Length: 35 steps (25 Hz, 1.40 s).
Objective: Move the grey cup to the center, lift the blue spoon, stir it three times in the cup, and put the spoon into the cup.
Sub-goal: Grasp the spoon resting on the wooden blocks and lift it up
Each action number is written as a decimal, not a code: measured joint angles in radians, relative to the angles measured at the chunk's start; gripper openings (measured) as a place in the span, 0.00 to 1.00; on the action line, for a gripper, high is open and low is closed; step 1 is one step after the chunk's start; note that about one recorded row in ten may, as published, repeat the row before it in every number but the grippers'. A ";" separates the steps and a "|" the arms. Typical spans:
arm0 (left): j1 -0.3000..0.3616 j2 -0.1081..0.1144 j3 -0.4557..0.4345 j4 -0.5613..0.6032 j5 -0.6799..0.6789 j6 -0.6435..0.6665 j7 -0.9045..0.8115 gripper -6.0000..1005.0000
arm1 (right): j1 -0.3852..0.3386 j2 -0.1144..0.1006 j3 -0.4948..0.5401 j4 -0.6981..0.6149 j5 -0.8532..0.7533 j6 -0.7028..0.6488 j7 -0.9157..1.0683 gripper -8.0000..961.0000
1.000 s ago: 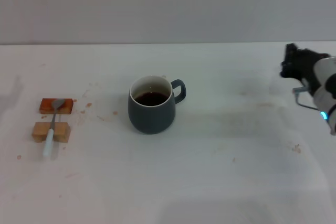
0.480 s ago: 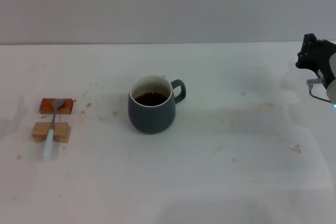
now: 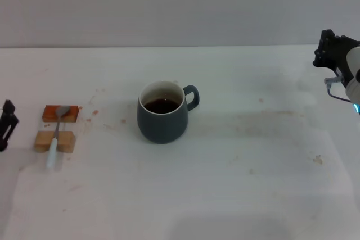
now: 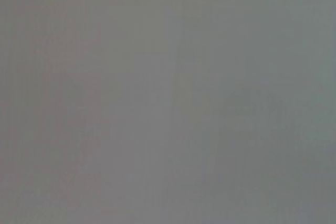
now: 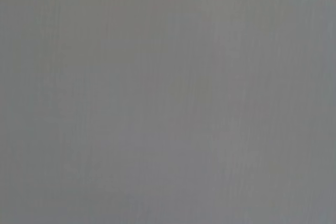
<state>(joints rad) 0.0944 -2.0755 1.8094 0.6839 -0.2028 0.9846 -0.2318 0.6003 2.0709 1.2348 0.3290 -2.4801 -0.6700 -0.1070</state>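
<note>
grey cup (image 3: 162, 117) holds dark liquid

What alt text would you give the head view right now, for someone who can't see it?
A grey cup of dark liquid stands mid-table, its handle towards the robot's right. At the robot's left, the blue spoon lies across two small blocks. The left tool is at the left edge beside them, and the right tool is at the far right edge.

White table (image 3: 253, 184) bears cup (image 3: 162, 112), blocks (image 3: 55, 130)
</note>
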 joint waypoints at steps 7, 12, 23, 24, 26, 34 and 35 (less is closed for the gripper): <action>0.112 0.003 0.182 0.102 -0.142 -0.018 0.104 0.84 | 0.008 -0.001 0.000 -0.001 0.000 0.002 -0.012 0.04; 0.140 0.002 0.300 0.138 -0.276 -0.039 0.232 0.84 | 0.012 -0.002 0.008 -0.001 0.002 0.003 -0.027 0.04; 0.109 -0.002 0.512 0.137 -0.570 0.000 0.414 0.84 | 0.012 -0.002 0.014 0.001 -0.001 0.006 -0.028 0.04; 0.100 -0.002 0.530 0.133 -0.597 0.007 0.424 0.84 | 0.011 -0.002 0.014 0.004 -0.001 0.010 -0.028 0.04; 0.082 -0.002 0.565 0.121 -0.638 0.021 0.436 0.84 | 0.011 -0.002 0.014 0.005 -0.001 0.014 -0.028 0.04; 0.035 -0.003 0.616 0.071 -0.710 0.035 0.433 0.84 | 0.009 -0.002 0.011 0.011 -0.001 0.027 -0.029 0.04; 0.035 -0.003 0.616 0.071 -0.710 0.035 0.433 0.84 | 0.009 -0.002 0.011 0.012 -0.001 0.028 -0.029 0.04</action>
<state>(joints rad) 0.1296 -2.0785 2.4251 0.7550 -0.9132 1.0195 0.2015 0.6090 2.0693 1.2457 0.3407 -2.4812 -0.6420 -0.1361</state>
